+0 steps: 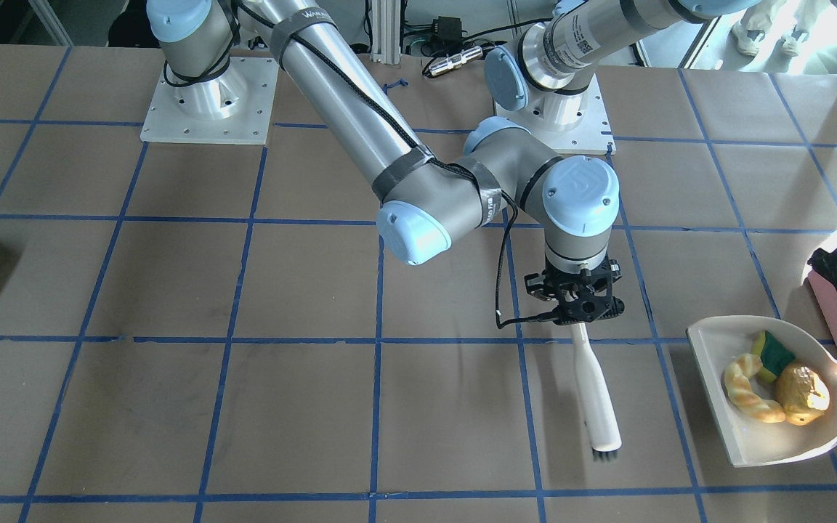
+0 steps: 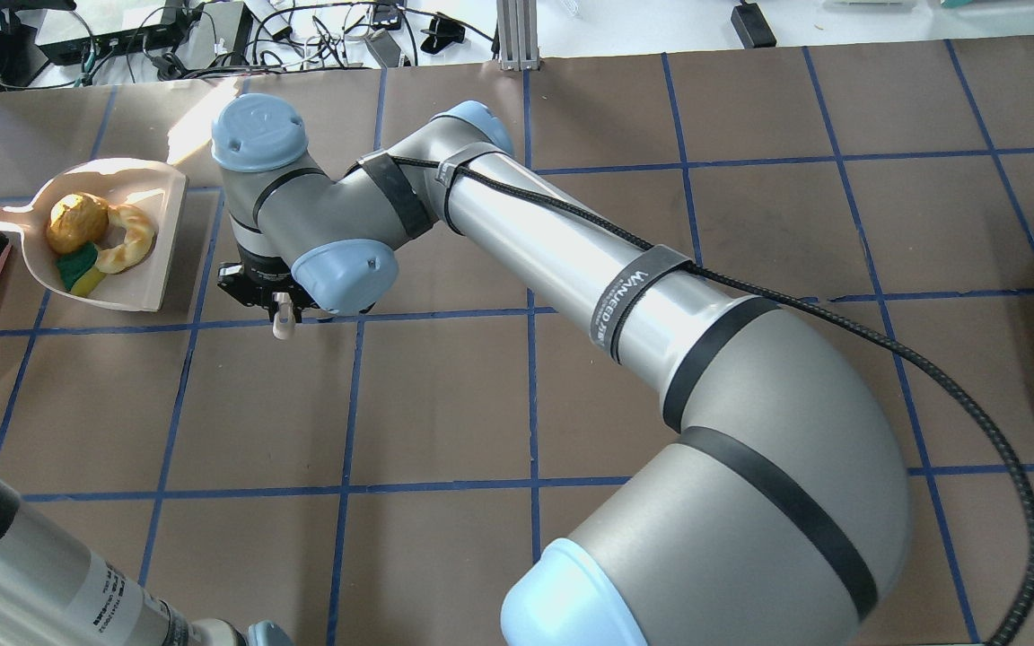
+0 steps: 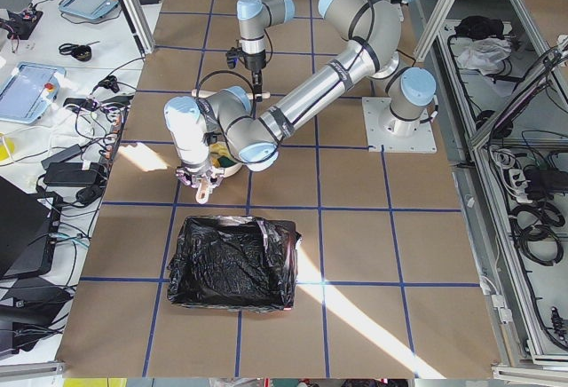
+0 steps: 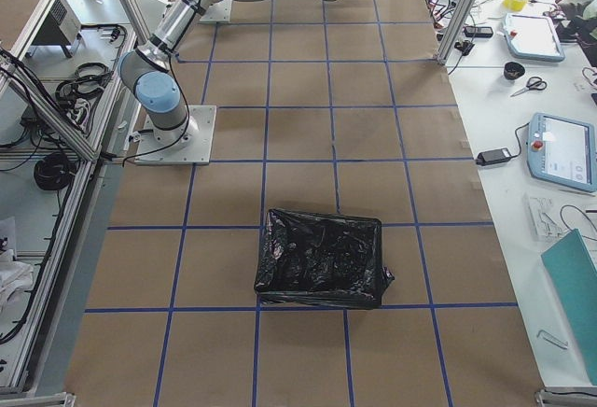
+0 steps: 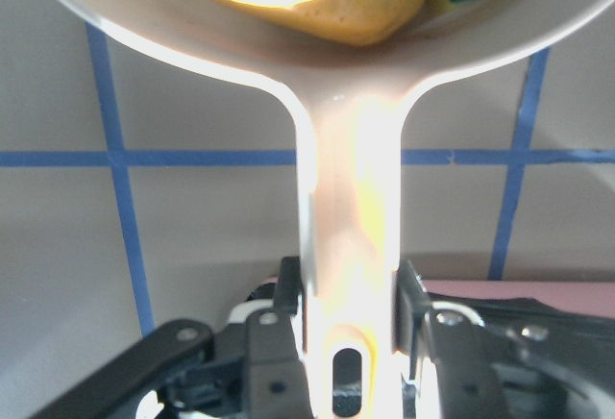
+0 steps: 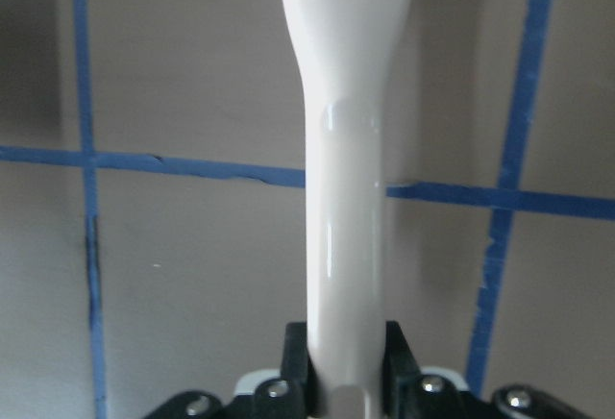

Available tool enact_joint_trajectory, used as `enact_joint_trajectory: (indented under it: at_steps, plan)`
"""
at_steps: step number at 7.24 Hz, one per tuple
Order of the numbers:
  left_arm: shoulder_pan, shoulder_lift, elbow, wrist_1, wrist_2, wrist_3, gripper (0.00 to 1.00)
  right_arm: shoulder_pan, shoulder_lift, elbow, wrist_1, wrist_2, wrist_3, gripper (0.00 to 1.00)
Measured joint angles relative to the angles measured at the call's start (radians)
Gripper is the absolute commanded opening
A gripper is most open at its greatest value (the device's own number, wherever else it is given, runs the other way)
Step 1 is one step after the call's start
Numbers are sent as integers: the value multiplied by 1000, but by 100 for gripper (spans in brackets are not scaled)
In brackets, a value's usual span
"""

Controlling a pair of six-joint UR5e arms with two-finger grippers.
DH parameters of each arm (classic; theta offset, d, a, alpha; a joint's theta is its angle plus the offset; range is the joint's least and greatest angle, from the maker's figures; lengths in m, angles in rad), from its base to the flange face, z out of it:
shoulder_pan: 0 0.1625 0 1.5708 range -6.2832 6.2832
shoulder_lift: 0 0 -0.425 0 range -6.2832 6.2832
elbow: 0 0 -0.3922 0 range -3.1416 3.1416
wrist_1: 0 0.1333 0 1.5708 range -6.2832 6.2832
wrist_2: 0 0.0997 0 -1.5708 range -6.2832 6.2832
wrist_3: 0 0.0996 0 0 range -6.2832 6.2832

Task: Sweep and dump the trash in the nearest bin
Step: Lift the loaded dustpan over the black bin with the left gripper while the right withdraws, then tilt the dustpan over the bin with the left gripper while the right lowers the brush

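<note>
Well, left hand (image 5: 348, 294) clamps the dustpan handle (image 5: 351, 198), right hand (image 6: 346, 347) the brush (image 1: 596, 392); tilting early could spill trash (image 1: 802, 392) outside the bin (image 1: 823, 301).

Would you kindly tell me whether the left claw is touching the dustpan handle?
Touching. In the left wrist view the left claw is closed on the dustpan handle, its fingers pressed against both sides with no gap.
</note>
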Motion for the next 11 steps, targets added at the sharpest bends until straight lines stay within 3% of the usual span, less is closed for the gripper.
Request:
enact_joint_trajectory:
  at_steps: [3, 5, 8, 11]
  plan:
    - [91, 48, 15, -30, -2, 119, 0, -36, -242, 328, 29, -135, -4, 0]
    - [148, 58, 53, -32, 19, 202, 0, -87, -360, 485, 58, -179, -34, 0]
    - [225, 32, 131, -29, 29, 242, 0, -116, -451, 660, 70, -216, -73, 0]
    - [292, 6, 208, -6, 27, 261, 0, -129, -471, 714, 92, -211, -67, 0]
